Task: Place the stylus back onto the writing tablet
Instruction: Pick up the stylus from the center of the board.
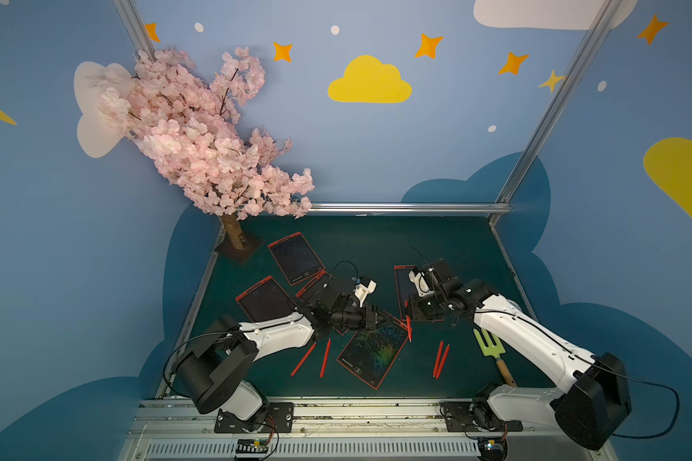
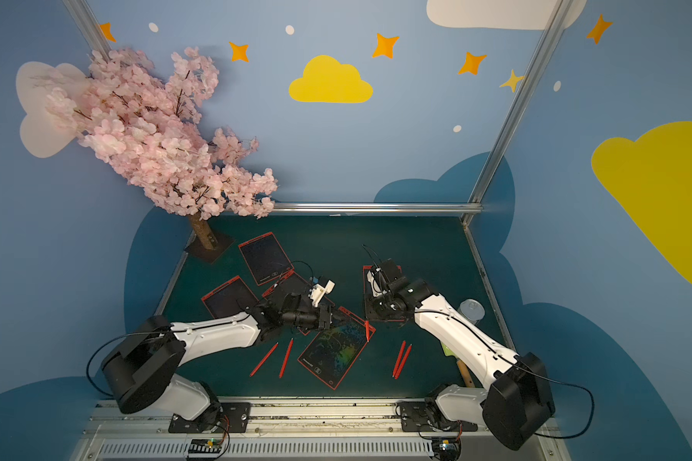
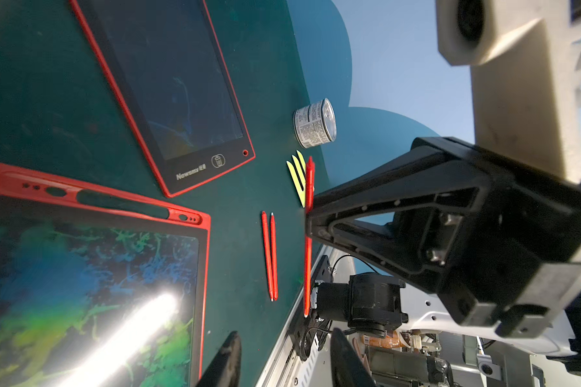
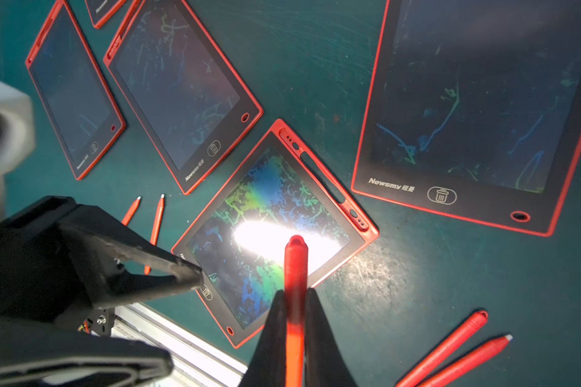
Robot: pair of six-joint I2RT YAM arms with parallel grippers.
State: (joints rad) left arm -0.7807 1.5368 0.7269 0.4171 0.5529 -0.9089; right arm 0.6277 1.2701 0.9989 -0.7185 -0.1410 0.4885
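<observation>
Pinching stylus point(image 1: 408, 333) mid-shaft, right gripper point(image 4: 295, 296) jaws clamp it at tablet's point(image 1: 360, 365) 2 o'clock edge; left gripper point(image 3: 285, 335) jaws apart, empty; stylus prob. light, stiff, slick.

"Newsmy" plus bin sign on writing tablets' point(image 4: 477, 100) bezels

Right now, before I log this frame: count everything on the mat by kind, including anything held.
Writing tablets: 5
Red styluses: 5, four loose on the mat plus the stylus in the right claw
Green garden fork: 1
Can: 1
Blossom tree: 1
Total: 13
</observation>
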